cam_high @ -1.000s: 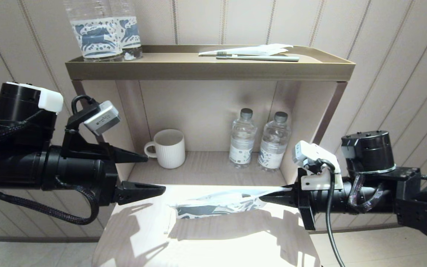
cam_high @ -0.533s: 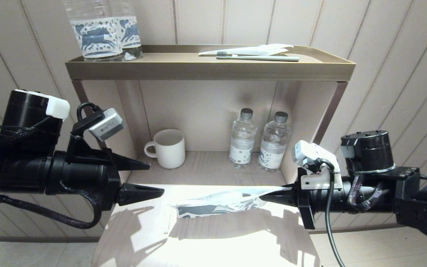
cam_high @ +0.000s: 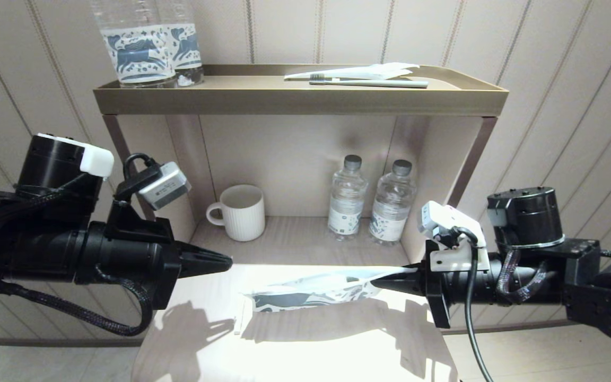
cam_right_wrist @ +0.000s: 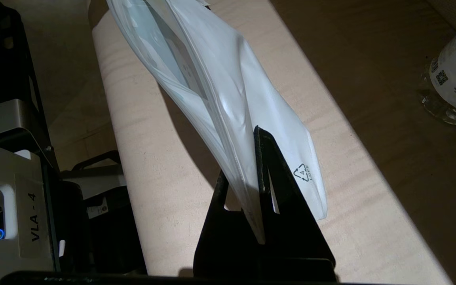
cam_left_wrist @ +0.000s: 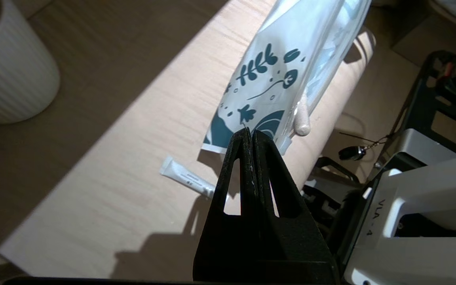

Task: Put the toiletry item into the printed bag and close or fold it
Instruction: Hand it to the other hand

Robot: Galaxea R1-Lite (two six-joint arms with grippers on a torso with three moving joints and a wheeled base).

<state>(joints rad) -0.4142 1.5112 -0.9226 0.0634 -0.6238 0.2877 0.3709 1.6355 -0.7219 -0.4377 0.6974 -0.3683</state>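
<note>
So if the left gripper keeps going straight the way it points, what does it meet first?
Most likely the near end of the printed bag, held up by the right gripper. The left gripper is shut, apparently just short of it.

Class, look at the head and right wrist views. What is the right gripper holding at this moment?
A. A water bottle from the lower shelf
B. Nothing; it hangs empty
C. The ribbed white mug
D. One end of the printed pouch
D. The right gripper is shut on one end of the printed pouch, lifting it off the table, while the mug stands untouched on the shelf.
</note>
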